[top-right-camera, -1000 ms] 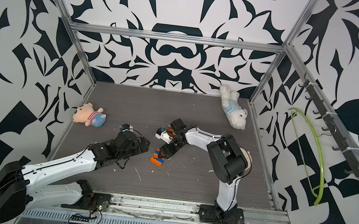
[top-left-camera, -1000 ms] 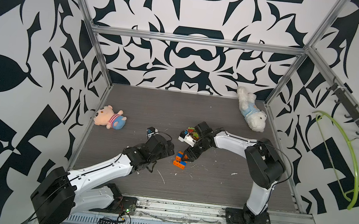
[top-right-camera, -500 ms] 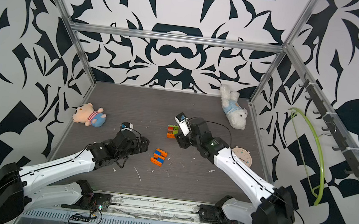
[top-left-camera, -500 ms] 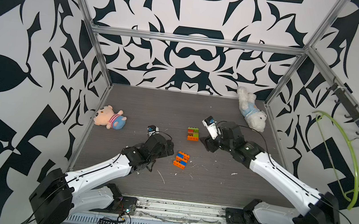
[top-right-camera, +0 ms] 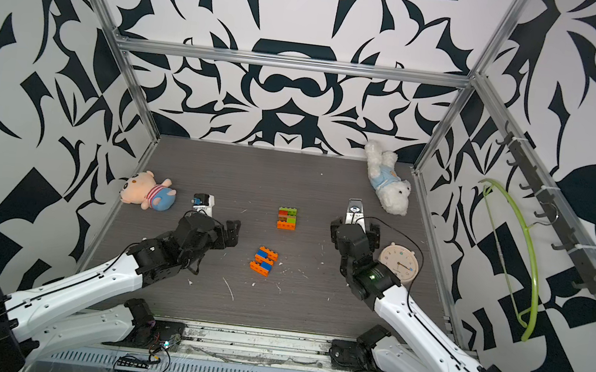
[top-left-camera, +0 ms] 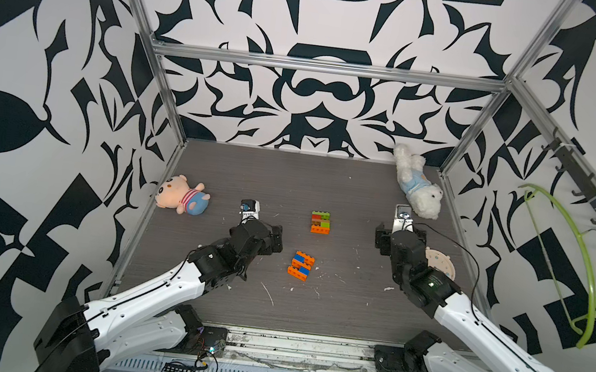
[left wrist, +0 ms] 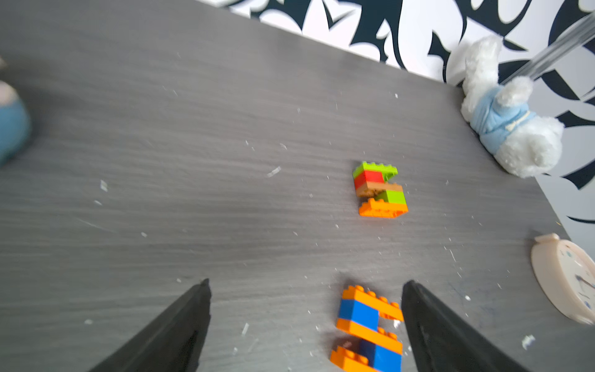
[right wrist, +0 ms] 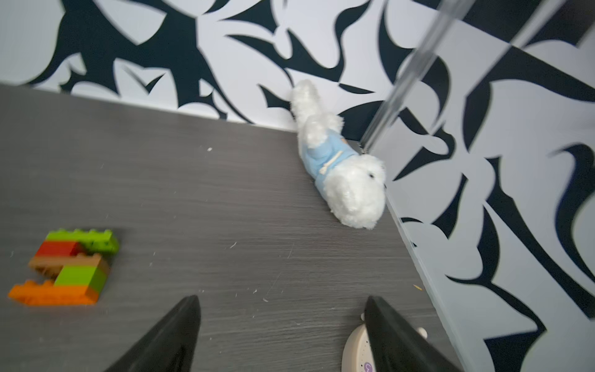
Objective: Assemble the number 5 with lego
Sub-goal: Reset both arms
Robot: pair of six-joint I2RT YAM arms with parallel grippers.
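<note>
Two lego builds lie flat on the dark table. A green, red, brown and orange lego build (top-left-camera: 320, 222) (top-right-camera: 286, 218) sits mid-table and also shows in the wrist views (left wrist: 380, 190) (right wrist: 69, 267). An orange and blue lego build (top-left-camera: 301, 265) (top-right-camera: 263, 261) (left wrist: 370, 328) lies nearer the front. My left gripper (top-left-camera: 276, 240) (top-right-camera: 230, 233) (left wrist: 306, 283) is open, just left of the orange and blue build, holding nothing. My right gripper (top-left-camera: 399, 232) (top-right-camera: 355, 228) (right wrist: 283, 301) is open and empty, well right of the green build.
A pink plush pig (top-left-camera: 180, 199) lies at the left wall and a white plush dog (top-left-camera: 418, 188) in the back right corner. A cream clock (top-right-camera: 399, 263) (right wrist: 354, 354) lies beside my right gripper. A green hanger (top-left-camera: 569, 259) hangs on the right wall.
My right arm swung away from the lego to the right side, and its jaws opened wide. The green, red and orange build now lies alone on the table. The left arm shifted slightly left.
</note>
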